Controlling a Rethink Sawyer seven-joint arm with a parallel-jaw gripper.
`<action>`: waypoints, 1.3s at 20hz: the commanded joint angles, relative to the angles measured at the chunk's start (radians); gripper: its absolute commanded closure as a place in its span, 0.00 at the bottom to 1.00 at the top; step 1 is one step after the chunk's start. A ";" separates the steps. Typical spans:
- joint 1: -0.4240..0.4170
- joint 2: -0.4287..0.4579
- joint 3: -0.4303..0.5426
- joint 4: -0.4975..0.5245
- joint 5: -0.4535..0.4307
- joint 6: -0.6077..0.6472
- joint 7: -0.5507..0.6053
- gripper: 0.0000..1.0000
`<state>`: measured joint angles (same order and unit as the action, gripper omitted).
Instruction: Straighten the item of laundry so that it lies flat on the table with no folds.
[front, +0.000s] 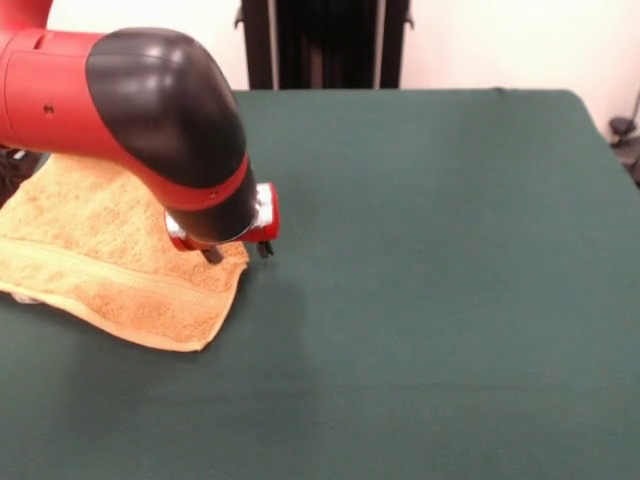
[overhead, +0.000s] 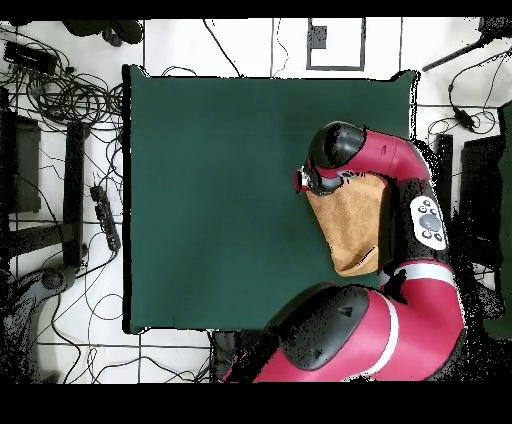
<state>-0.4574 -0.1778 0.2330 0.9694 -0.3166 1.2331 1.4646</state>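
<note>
Front and overhead views of a towel-flattening step. The towel (front: 110, 255) lies at the table's edge, left of the gripper in the front view, spreading away from the gripper's tips toward that edge; its outermost part is cut off by the frame and partly hidden beneath the arm (front: 130, 100); the gripper (front: 238, 252) stands low at the towel's nearest corner, one dark tip over the terry, the other just off its hem above the bare table (front: 430, 300); the tips are wide apart and clamp nothing, though the wrist hides most of them. By judgement, the step in hand is taking that corner; it is best done by gripping a single layer right at the hem, then drawing it outward toward the open felt, low and slowly, so no new fold forms. In the overhead view the towel (overhead: 350, 225) reads as an oblong, its long axis parallel to the adjacent table edge; the woven band runs toward the gripper's corner.
</note>
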 joint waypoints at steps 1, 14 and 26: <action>0.021 0.009 0.001 0.129 -0.140 -0.223 -0.114 0.00; 0.071 -0.008 -0.053 0.281 -0.019 -0.437 0.296 0.00; 0.065 -0.006 -0.054 0.300 0.028 -0.427 0.237 0.00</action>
<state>-0.4170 -0.2649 0.1540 1.1442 -0.3206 0.9558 1.4822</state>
